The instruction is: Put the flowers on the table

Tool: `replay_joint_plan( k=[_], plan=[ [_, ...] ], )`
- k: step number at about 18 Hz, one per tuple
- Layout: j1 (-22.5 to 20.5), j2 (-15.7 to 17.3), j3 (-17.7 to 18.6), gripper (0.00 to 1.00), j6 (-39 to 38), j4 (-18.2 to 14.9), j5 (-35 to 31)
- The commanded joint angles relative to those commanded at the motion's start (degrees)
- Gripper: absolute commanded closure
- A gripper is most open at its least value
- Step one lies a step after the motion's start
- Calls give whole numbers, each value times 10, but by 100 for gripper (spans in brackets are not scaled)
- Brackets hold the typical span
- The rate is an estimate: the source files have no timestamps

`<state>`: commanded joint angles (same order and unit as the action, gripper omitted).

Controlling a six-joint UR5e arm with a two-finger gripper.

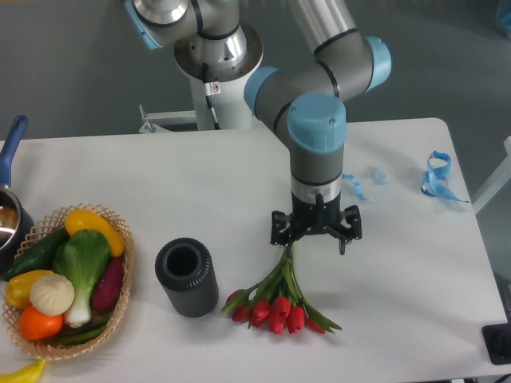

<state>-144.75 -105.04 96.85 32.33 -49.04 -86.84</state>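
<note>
One step looks left: retract. flowers [275, 299] lie flat on the table [415, 271], buds toward the front edge, beside the grey cup [186, 277]. gripper [315, 239] spread open above the stems, holding nothing.

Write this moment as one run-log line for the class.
tool: open, above stem ends | flowers: lying on table, buds toward front edge | vase: upright, empty, left of flowers | status: flowers placed
</note>
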Motion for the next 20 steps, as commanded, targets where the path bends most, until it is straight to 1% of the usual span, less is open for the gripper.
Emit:
replay_joint_plan(
  k=[4, 6, 11, 13, 16, 18, 20],
  plan=[
    [-18, 55, 42, 0, 89, 2, -24],
    [-25, 72, 51, 0, 119, 2, -27],
    [-34, 80, 52, 0, 125, -4, -27],
    [-36, 81, 54, 0, 155, -5, -27],
    [-39, 88, 69, 0, 224, -5, -27],
    [-47, 94, 82, 0, 243, -4, -27],
    [-51, 98, 85, 0, 246, -4, -26]
  ],
)
